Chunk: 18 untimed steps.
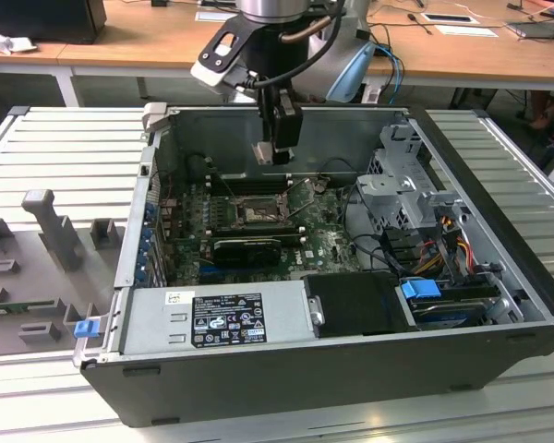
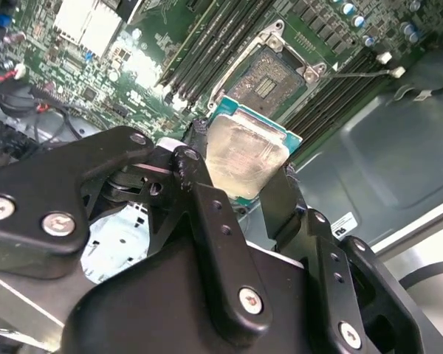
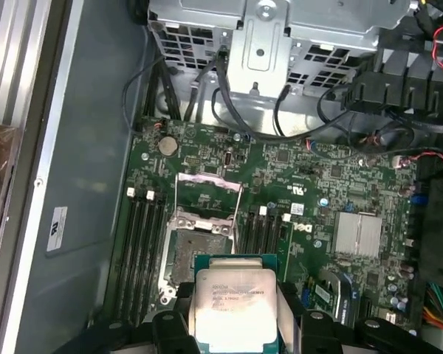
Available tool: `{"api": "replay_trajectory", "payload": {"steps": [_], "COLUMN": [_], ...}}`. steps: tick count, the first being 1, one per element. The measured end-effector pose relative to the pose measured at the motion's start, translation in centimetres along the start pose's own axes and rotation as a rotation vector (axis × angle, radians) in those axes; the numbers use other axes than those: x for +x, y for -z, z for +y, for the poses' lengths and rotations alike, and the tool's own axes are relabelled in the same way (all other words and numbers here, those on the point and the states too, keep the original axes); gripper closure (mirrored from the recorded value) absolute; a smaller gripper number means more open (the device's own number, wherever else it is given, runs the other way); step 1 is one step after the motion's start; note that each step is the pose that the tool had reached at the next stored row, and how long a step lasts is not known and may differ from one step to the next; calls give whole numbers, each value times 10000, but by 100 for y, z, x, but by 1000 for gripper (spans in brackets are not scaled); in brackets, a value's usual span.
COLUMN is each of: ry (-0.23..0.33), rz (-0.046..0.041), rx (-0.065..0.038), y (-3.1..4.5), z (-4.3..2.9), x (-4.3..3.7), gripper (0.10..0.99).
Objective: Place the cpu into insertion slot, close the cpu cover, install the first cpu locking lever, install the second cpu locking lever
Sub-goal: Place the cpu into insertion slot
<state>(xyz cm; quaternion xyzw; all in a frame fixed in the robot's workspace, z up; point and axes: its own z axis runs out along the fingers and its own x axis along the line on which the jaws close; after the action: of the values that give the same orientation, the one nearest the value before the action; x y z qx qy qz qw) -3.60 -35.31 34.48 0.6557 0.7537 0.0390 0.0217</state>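
Over on the exterior view's left, a grey moulded tray is sitting on the slatted counter beside the open computer case, with the grey power supply box lying along the case's near wall. Moving toward the middle, the arm is hanging above the motherboard, its jaws clamping the cpu by two opposite edges. In the second wrist view the chip is showing pale and flat between the black fingers, raised clear of the board. Beneath it the insertion slot is lying bare, and in the first wrist view the cpu cover is standing swung open just beyond the slot. Further right, the drive cage and its cables are sitting well apart from the work. To my eye the job is only beginning: the chip is not yet seated, and the cover and both locking levers are waiting to be done.
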Motion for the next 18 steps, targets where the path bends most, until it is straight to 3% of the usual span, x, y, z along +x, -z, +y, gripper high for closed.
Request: {"api": "replay_trajectory", "payload": {"steps": [5, 10, 14, 18], "ry": [-204, -859, -857, -859], "rz": [-18, -73, -103, -102], "rx": [-4, -17, -6, 20], "y": [-22, -71, -159, -181], "z": [-5, -10, -18, -20], "x": [0, -1, -2, -3], "gripper": [557, 557, 557, 557]}}
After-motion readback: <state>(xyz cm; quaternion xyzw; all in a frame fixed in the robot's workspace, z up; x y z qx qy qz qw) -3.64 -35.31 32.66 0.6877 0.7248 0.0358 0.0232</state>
